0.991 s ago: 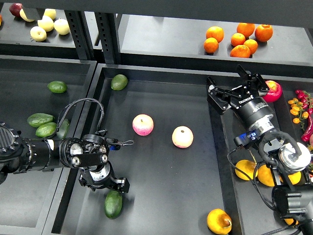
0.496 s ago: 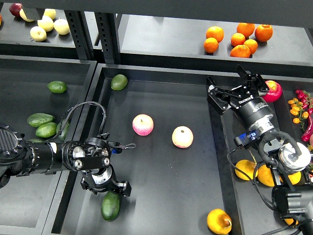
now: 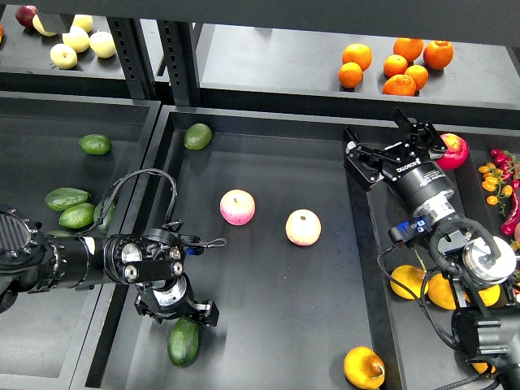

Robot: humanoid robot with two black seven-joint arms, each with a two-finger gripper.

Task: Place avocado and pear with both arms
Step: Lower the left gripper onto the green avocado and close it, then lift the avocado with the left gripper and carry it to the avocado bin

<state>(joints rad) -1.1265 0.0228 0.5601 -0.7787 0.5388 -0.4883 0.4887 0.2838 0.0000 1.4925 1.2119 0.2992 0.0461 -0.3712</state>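
Observation:
The large dark green avocado lies on the floor of the centre tray near its front left corner. My left gripper hovers right above the avocado's top end, its jaws spread and holding nothing. The orange-yellow pear lies at the tray's front right. My right gripper is open and empty over the tray's right rim, far from the pear.
Two pink-and-yellow apples lie mid-tray and a smaller avocado at its back left. Paler avocados fill the left tray. Oranges sit on the back shelf. Yellow fruit lies by my right arm.
A second ago the left gripper sat a little higher and to the left; it has shifted slightly down-right and the avocado slightly down-left. Nothing has moved in the last half second. The right arm is still.

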